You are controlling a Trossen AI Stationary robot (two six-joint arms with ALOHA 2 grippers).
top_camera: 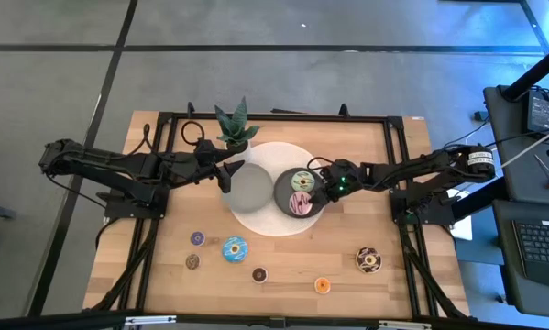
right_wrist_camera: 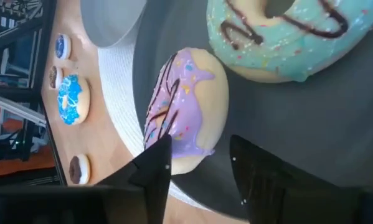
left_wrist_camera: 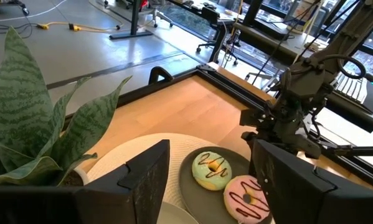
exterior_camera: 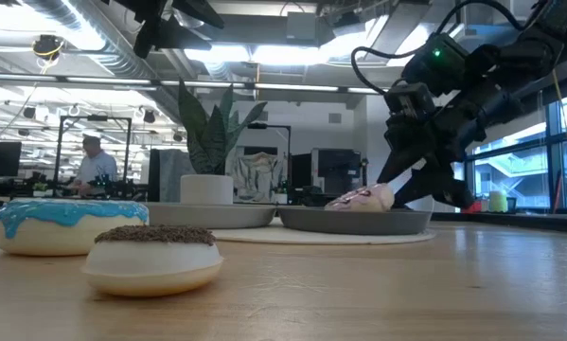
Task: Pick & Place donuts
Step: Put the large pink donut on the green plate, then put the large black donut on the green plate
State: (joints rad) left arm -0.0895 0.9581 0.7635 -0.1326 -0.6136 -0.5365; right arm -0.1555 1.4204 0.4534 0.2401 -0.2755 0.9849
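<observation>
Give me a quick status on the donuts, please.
Right gripper open over dark plate, pink donut and green donut on it. Left gripper open, empty. Six donuts loose.

Just beyond the right pincer (right_wrist_camera: 198,165), whose matt black plastic-looking fingers stand apart, the pink-iced donut (right_wrist_camera: 186,109) has a smooth, glossy icing with dark drizzle over a pale matt body, and the pale green donut (right_wrist_camera: 286,37) beside it shines the same way. Both lie on a dark grey plate (right_wrist_camera: 335,124) with a smooth, matt finish. Under it a white mat (right_wrist_camera: 121,93) looks woven and ribbed, resting on the light wood table (top_camera: 283,284) with visible grain
</observation>
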